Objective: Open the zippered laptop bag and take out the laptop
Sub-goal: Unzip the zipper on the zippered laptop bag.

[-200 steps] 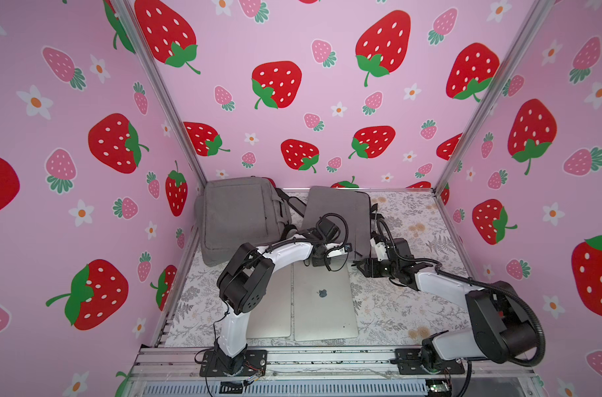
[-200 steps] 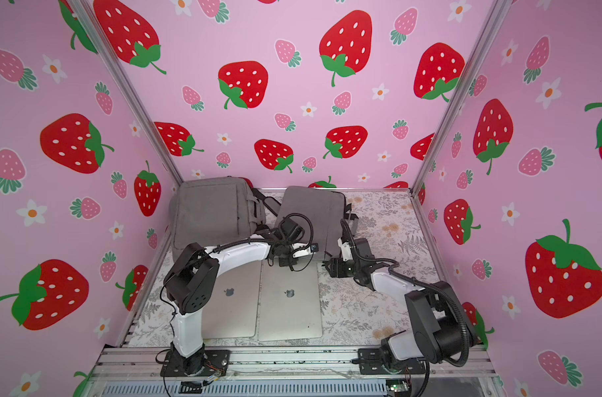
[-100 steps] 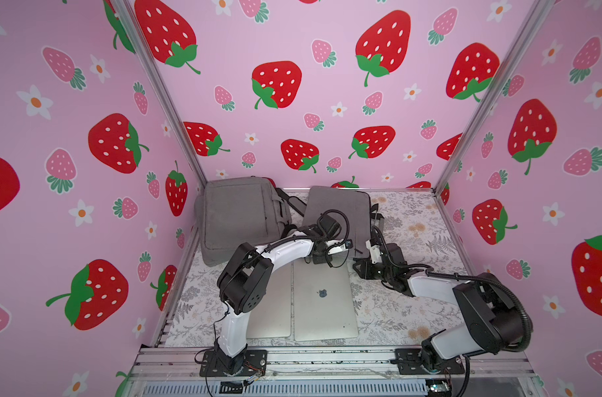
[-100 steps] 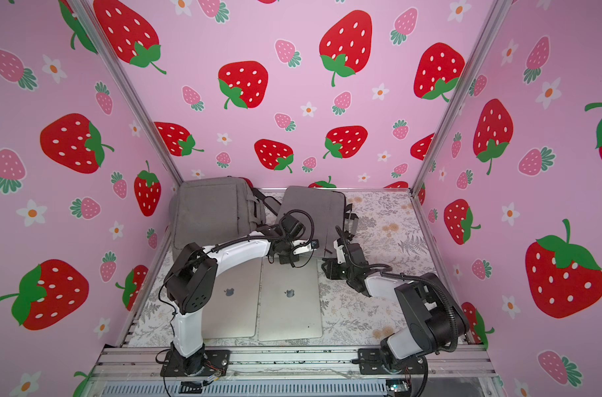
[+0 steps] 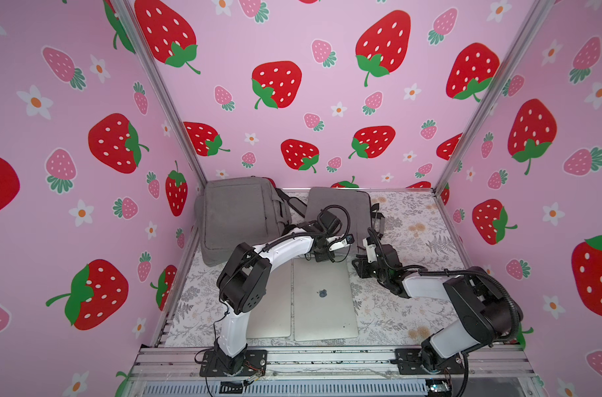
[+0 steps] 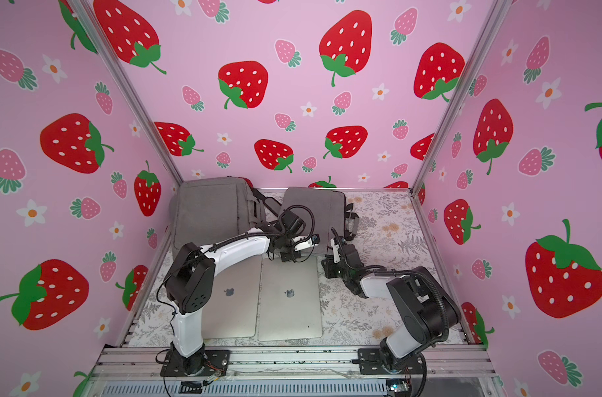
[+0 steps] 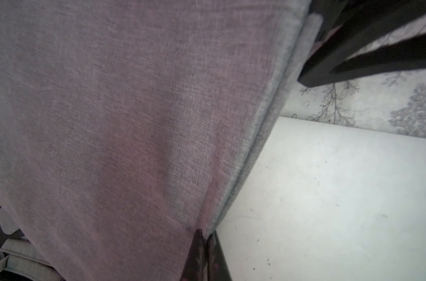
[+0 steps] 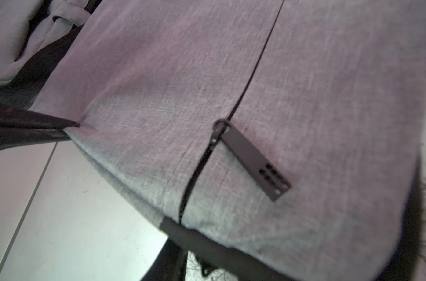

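The grey laptop bag (image 5: 340, 209) (image 6: 315, 209) lies flat at the back, its near edge resting on a silver computer. My left gripper (image 5: 321, 257) (image 7: 205, 233) is shut, pinching the fabric of that near edge. My right gripper (image 5: 358, 266) (image 6: 328, 269) sits at the bag's near right corner. One of its fingers (image 8: 170, 262) lies under the edge, and in the left wrist view its fingers (image 7: 367, 63) stand apart beside the corner. The black zipper pull (image 8: 253, 158) lies flat on the fabric, the zip parted only below it. The laptop is partly hidden.
A second, larger grey bag (image 5: 237, 216) leans in the back left corner. Two closed silver notebook computers (image 5: 323, 299) (image 6: 230, 299) lie side by side on the floral table (image 5: 409, 309). Pink strawberry walls close off three sides, and a metal rail (image 5: 327, 357) runs along the front.
My left gripper has closed fully on the bag's near edge. The right gripper's fingers have drawn closer together at the bag's corner, and the right forearm has swung nearer the bag.
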### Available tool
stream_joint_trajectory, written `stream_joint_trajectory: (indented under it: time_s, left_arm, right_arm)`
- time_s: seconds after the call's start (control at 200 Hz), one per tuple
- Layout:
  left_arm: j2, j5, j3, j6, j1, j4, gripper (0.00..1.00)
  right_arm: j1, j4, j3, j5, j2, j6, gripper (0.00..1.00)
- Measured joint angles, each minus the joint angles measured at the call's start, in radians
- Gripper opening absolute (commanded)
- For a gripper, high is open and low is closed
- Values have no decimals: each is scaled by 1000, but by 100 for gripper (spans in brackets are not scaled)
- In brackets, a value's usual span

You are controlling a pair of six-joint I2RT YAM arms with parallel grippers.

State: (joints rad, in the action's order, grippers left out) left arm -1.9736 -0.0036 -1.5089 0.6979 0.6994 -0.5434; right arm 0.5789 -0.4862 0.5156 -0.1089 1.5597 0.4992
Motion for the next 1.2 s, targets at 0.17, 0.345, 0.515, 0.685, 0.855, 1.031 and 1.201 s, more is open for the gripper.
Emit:
stream_joint_trajectory:
  time_s: [0.17,0.345,0.515,0.685,0.855,1.031,1.201]
  left_arm:
    - [0,5,-8,-14,0,-6,0]
    - [0,6,-10,-16,0,-8,0]
    - [0,-5,-11,-16,1,-8,0]
    - [0,-16,-14,-18,4,-14,0]
    - [0,-20,-14,-15,3,-29,0]
    - [12,-12,-6,-9,2,-32,0]
    - [24,9,0,2,3,-22,0]
  right_arm:
    - [1,0,-2,43,-22,-4,21]
    - [2,-4,-7,56,-26,-8,0]
    - [2,15,-26,58,-76,-10,0]
    - [2,88,-31,85,-130,-11,0]
    - [-7,161,-46,102,-169,-10,0]
    - [-58,227,-58,88,-235,-7,0]
    - [-134,295,-46,13,-267,-29,0]
